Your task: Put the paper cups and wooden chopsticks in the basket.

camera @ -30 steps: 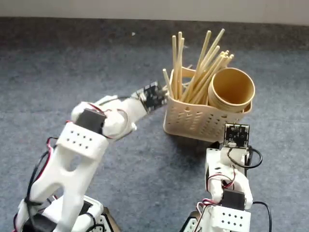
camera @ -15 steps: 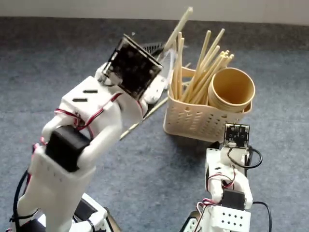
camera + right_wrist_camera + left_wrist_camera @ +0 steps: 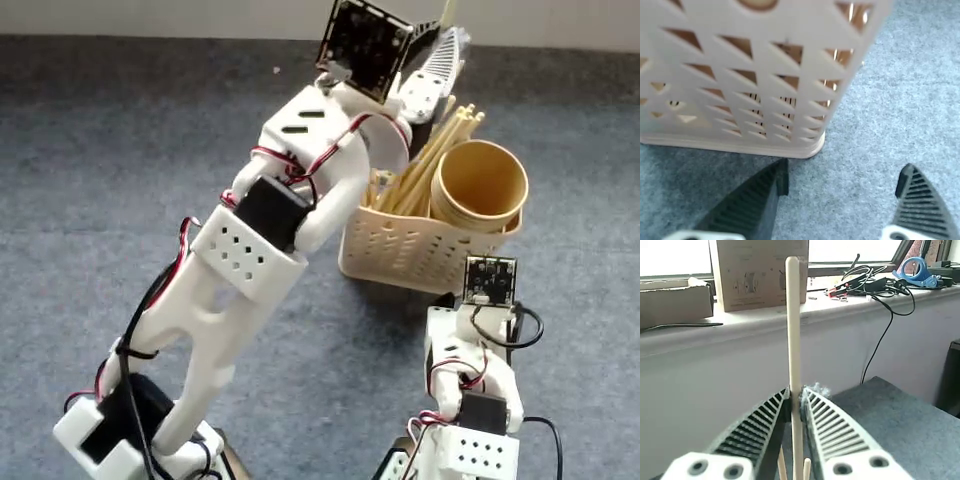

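Note:
My left gripper (image 3: pixel 436 48) is raised over the back of the cream basket (image 3: pixel 400 250), shut on one wooden chopstick (image 3: pixel 446 10) that stands almost upright. In the left wrist view the chopstick (image 3: pixel 792 315) runs straight up between the ribbed fingers (image 3: pixel 765 422) of the gripper (image 3: pixel 796 396). Several chopsticks (image 3: pixel 430 150) lean in the basket beside stacked paper cups (image 3: pixel 482 185). My right gripper (image 3: pixel 842 180) stands open and holds nothing, low on the carpet just in front of the basket wall (image 3: pixel 755 75).
Grey carpet (image 3: pixel 120 150) covers the floor around the basket. The right arm (image 3: pixel 470 370) sits close to the basket's near side. A white wall and a windowsill with a cardboard box (image 3: pixel 757 272) and cables rise behind.
The left arm has swung up from the basket's left side to above its back. It carries the chopstick, which went from tilted to upright. The right arm has not moved.

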Motion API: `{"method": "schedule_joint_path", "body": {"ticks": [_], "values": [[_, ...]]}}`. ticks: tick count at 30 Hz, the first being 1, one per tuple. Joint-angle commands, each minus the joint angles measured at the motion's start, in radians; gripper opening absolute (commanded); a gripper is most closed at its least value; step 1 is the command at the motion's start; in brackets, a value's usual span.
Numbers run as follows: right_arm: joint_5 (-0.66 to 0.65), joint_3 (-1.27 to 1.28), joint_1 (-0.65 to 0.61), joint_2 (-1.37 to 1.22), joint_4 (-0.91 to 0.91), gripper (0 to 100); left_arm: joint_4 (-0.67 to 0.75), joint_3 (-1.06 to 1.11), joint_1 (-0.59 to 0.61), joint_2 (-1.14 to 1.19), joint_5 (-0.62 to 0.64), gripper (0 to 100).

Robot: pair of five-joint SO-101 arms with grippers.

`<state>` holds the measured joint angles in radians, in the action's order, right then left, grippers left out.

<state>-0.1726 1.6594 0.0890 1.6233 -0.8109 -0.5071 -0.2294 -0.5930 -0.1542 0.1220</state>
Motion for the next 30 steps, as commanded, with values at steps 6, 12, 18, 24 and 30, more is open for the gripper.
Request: {"method": "schedule_joint_path", "body": {"ticks": [6,12,18,24,30], "values": [[0.002,0.022,-0.004,-0.002,0.021,33.6,-0.114,-0.07,-0.027,0.021,0.104,6],[0.002,0.022,-0.004,-0.002,0.021,33.6,-0.203,-0.071,-0.007,0.022,0.169,17],[0.002,0.022,-0.004,-0.002,0.021,33.6,-0.252,-0.074,0.101,0.016,0.169,17],[0.002,0.022,-0.002,-0.002,0.021,33.6,-0.457,-0.076,0.447,0.024,0.17,17],[0.002,0.022,-0.004,-0.002,0.021,33.6,-0.569,0.013,0.648,0.18,-0.279,18]]}}
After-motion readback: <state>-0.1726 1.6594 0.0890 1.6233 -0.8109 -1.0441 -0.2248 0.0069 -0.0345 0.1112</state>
